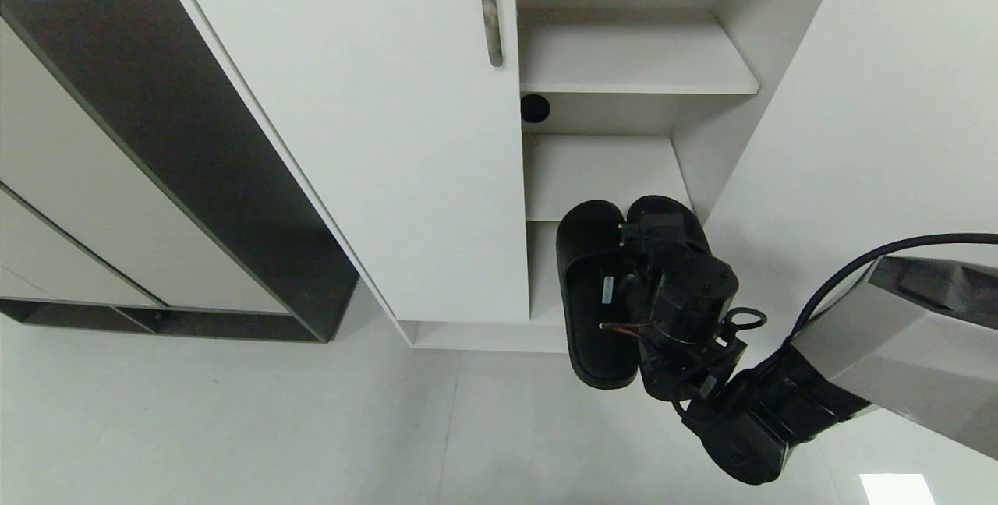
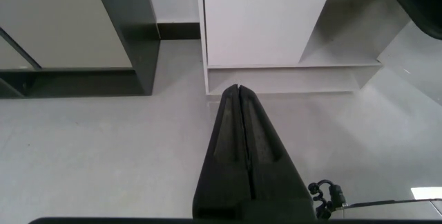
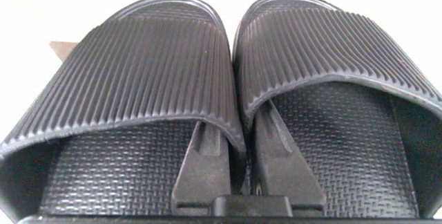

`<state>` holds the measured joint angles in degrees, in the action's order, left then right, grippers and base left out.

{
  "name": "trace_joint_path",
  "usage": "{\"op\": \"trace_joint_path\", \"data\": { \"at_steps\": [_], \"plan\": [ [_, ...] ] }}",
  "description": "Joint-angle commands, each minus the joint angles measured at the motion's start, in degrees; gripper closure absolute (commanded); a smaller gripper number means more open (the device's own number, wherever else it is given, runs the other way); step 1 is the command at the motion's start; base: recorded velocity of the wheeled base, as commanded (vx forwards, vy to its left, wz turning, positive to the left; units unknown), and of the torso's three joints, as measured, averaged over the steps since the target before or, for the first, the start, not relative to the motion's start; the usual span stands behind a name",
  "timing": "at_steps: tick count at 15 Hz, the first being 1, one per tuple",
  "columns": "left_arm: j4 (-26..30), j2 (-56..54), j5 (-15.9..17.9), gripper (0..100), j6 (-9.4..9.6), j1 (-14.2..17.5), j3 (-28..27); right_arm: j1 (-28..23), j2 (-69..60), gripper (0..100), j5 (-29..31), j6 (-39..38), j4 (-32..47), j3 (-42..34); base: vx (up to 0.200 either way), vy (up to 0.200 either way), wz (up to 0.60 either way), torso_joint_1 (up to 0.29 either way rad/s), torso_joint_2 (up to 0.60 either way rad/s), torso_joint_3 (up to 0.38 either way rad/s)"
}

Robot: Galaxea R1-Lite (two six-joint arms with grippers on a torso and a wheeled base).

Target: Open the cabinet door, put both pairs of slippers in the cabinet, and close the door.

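A pair of black slippers (image 1: 596, 294) hangs side by side in front of the open cabinet's lowest compartment (image 1: 544, 271), toes toward the cabinet. My right gripper (image 1: 649, 252) is shut on them. In the right wrist view its fingers (image 3: 204, 155) reach under the ribbed straps (image 3: 152, 65) and pinch the two inner strap edges together, right gripper (image 3: 238, 131). The cabinet's right door (image 1: 865, 139) is swung open. Its left door (image 1: 374, 123), with a metal handle (image 1: 490, 6), is closed. My left gripper (image 2: 239, 92) is shut and holds nothing, high over the floor and pointing at the cabinet base (image 2: 290, 79).
Two bare white shelves (image 1: 631, 53) (image 1: 600, 170) sit above the lowest compartment, with a round black hole (image 1: 535, 108) between them. A dark-framed unit (image 1: 179, 146) stands to the left. Pale floor tiles (image 1: 273, 427) lie open in front.
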<state>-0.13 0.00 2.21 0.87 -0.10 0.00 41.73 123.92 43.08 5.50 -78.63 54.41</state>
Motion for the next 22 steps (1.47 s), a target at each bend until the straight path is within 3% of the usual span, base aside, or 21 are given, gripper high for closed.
{"op": "trace_joint_path", "data": {
  "at_steps": [1,7,19,22],
  "plan": [
    [0.0,0.1,0.0,100,0.01,0.0,0.0,0.0,0.4,100,0.0,0.0,0.0,0.0,0.000,0.000,0.00,0.000,0.00,0.000],
    [0.0,0.1,0.0,100,0.01,0.0,0.0,-0.4,0.9,100,0.1,0.0,0.1,-0.4,0.000,0.000,0.00,0.000,0.00,0.000],
    [0.0,0.1,0.0,100,0.10,0.0,0.0,-0.8,1.9,100,0.1,0.1,0.2,-0.1,0.200,0.000,0.00,0.003,0.00,0.000],
    [0.0,0.1,0.0,100,0.01,0.0,0.0,-0.9,3.0,100,-0.2,0.0,0.3,0.5,0.000,0.000,0.00,0.000,0.00,0.000]
  ]
}}
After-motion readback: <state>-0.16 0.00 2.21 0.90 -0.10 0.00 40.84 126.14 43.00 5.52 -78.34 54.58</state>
